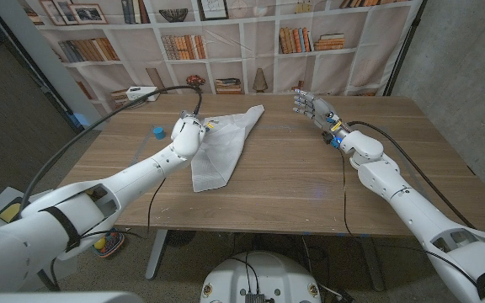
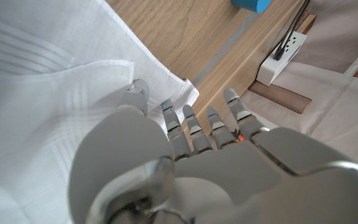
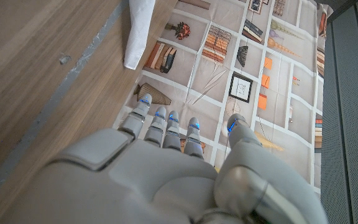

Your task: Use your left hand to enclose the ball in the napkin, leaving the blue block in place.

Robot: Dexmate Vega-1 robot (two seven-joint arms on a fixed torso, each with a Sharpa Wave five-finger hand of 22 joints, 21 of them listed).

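Observation:
A white napkin lies folded over on the wooden table, running from the far middle toward the near left. My left hand rests on its left edge, and in the left wrist view its fingers reach just past a napkin corner, gripping nothing that I can see. A small yellow label shows on the hand; the ball itself is not in view. The blue block stands just left of the hand, apart from it. My right hand hovers open at the far right, fingers spread.
A white power strip with a black cable sits beyond the table's far edge. A bookshelf backdrop stands behind the table. A napkin tip shows past my right hand.

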